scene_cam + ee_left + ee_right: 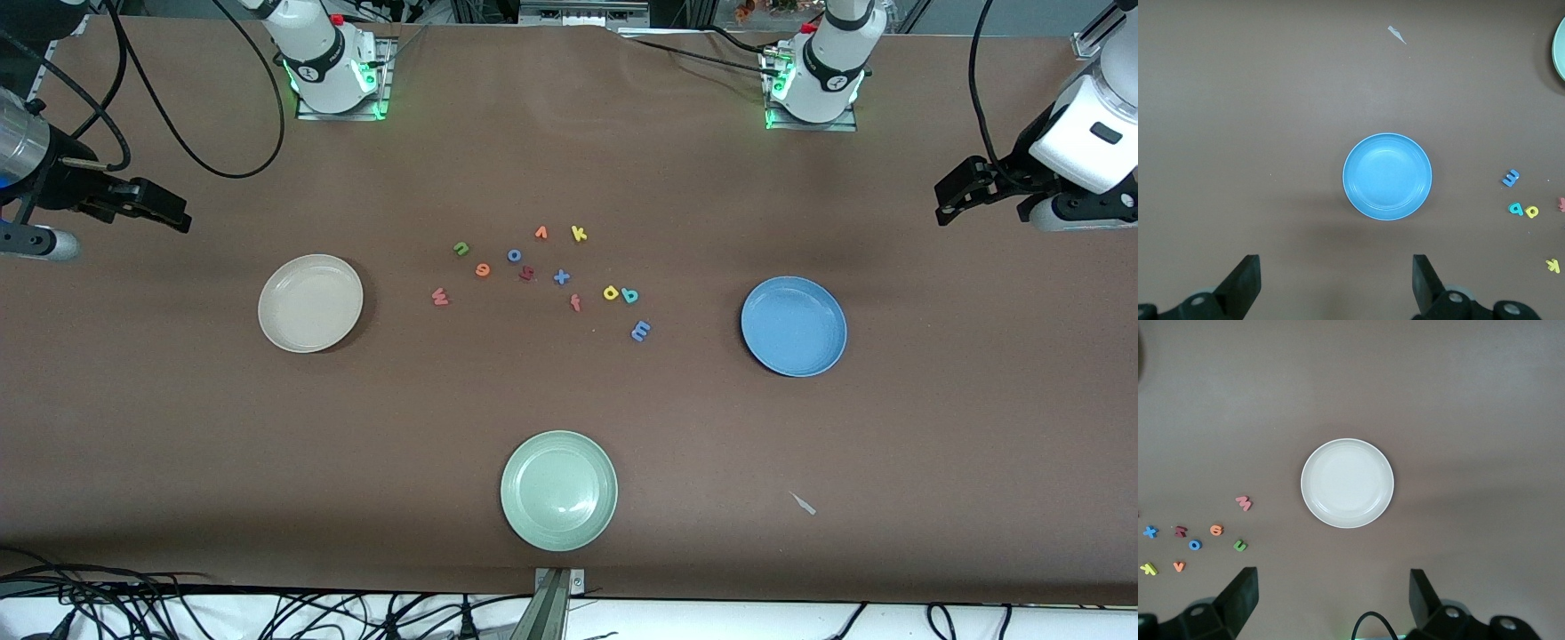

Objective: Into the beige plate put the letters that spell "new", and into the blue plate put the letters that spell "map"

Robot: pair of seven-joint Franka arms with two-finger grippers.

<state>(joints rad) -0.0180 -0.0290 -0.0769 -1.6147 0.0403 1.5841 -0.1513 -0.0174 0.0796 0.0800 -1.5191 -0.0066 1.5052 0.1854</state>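
Small foam letters lie scattered mid-table: green "n" (460,248), orange "e" (483,269) and pinkish "w" (439,297) toward the round beige plate (284,333); yellow "a" (611,292), teal "p" (630,295) and blue "m" (640,332) toward the round blue plate (765,356). Each wrist view shows one empty plate; the left gripper (1336,283) and right gripper (1333,599) hang with fingers apart.

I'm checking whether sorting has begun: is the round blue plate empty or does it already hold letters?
Empty. The round, shallow blue plate shows only bare blue surface; the small foam blue "m", yellow "a" and teal "p" lie on the brown table.
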